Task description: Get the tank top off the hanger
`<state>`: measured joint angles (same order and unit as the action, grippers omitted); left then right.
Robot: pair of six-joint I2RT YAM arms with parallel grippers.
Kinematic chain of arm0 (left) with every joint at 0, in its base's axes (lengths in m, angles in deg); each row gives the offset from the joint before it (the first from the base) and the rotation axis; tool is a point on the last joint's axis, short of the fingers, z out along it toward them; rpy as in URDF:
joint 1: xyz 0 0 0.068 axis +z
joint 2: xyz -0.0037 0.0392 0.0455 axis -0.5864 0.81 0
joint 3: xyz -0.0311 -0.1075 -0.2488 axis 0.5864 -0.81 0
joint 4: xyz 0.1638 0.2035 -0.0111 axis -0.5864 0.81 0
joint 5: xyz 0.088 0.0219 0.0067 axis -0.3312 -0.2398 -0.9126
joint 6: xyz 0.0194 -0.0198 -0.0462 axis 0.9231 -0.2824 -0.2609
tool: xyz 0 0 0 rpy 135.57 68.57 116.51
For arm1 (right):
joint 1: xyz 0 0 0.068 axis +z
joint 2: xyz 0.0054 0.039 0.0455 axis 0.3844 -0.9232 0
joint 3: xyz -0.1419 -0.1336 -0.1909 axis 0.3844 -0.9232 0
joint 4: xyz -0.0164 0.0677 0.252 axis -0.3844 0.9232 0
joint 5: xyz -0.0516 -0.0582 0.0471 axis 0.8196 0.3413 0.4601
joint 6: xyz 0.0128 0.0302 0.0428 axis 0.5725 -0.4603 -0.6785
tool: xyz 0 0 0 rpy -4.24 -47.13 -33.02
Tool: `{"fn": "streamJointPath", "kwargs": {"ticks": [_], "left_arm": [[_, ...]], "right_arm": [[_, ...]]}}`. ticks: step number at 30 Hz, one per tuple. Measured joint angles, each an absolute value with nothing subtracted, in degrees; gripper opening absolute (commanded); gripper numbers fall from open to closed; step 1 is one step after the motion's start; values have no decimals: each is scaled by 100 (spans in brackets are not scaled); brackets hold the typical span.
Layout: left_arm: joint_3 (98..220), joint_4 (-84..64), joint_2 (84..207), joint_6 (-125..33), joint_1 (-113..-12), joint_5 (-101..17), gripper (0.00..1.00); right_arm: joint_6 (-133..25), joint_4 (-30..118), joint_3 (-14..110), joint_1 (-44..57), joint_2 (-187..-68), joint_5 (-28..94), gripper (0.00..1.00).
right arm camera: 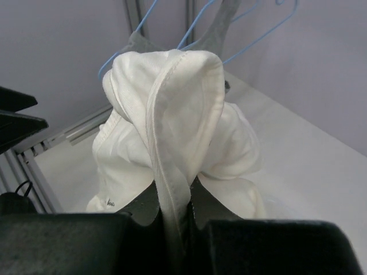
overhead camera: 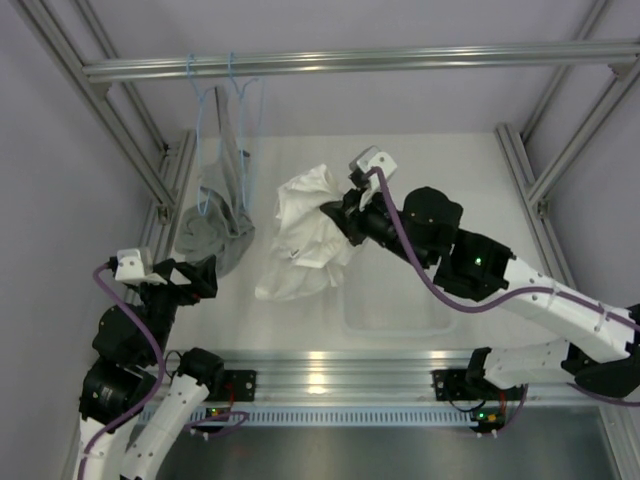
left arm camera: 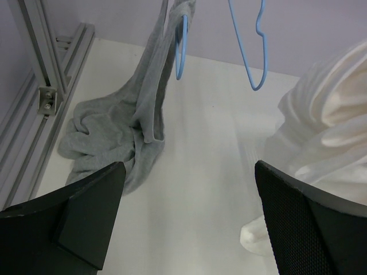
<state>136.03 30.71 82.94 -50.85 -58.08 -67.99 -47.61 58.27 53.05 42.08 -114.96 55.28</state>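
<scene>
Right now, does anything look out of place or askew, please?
The grey garment droops from a blue hanger, its lower half heaped on the table. The white tank top hangs bunched from the shut right gripper.

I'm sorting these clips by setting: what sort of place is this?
Probably a robotics lab test cell: an aluminium frame encloses a white table, a left arm and right arm are bolted at its near edge, and blue hangers hang from the frame's crossbar.
</scene>
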Motion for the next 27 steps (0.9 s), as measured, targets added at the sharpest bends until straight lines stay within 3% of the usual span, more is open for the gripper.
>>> {"fn": "streamJointPath", "kwargs": {"ticks": [14,22,27], "left_arm": [[13603,3071,8294,-5085,-5808,-6799,99],[13603,3050,8371,-5124,-5805,-6755,99],[13566,2925,8563,-5126,-5808,-6637,99]], "right_arm": [[-4566,6308,4624,4053,-10386,7471,0],[-5316,6761,3194,2851,-10286,7014,0],[-5567,6938,2720,2617,-10255,6717,0]]}}
